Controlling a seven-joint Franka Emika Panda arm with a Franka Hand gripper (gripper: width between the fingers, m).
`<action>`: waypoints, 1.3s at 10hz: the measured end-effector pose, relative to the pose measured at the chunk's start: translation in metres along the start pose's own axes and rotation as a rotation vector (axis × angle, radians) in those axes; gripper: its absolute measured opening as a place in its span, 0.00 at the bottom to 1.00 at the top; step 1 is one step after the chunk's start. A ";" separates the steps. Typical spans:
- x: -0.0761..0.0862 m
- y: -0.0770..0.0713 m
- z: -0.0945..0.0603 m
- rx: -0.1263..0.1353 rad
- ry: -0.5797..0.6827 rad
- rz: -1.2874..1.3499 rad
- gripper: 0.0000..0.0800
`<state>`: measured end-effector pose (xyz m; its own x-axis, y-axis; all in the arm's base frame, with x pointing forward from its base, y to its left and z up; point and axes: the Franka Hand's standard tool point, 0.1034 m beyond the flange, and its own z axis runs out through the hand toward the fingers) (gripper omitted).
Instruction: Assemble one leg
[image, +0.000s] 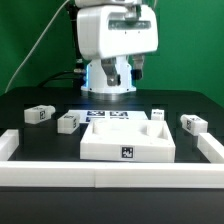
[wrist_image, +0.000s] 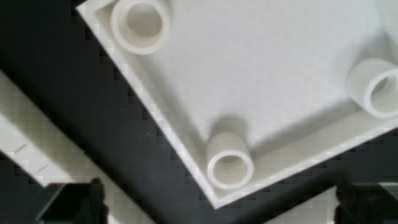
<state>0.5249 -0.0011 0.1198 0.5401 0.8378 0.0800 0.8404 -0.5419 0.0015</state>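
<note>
Exterior view: you look from in front of the arm (image: 115, 40), slightly above the surface (image: 40, 140), at mid-range, with the whole work area in frame.
Wrist view: you look down from very close onto the square white panel (wrist_image: 267, 90) and its round sockets (wrist_image: 139, 25), with the blurred dark fingers (wrist_image: 64, 203) at the frame's edge.
Shared: the square white panel (image: 127, 140) and the white rails around it.

White is seen all over the big square piece (wrist_image: 249, 90) below the jaws, round sockets (wrist_image: 139, 25) included, but for a black-and-white tag on its front side, with black table (wrist_image: 71, 90) around it. White is also worn by each leg (image: 68, 122) off to either side of the jaws, with a black-and-white square tag printed on it, and the same tag pattern is carried by the marker board (image: 108, 116), fwiw.
</note>
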 end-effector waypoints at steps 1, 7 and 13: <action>0.000 -0.005 0.010 0.004 -0.033 -0.062 0.81; -0.004 -0.016 0.030 0.025 -0.080 -0.140 0.81; 0.003 -0.052 0.057 -0.029 -0.051 -0.328 0.81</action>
<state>0.4854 0.0328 0.0632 0.2432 0.9698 0.0208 0.9686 -0.2439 0.0478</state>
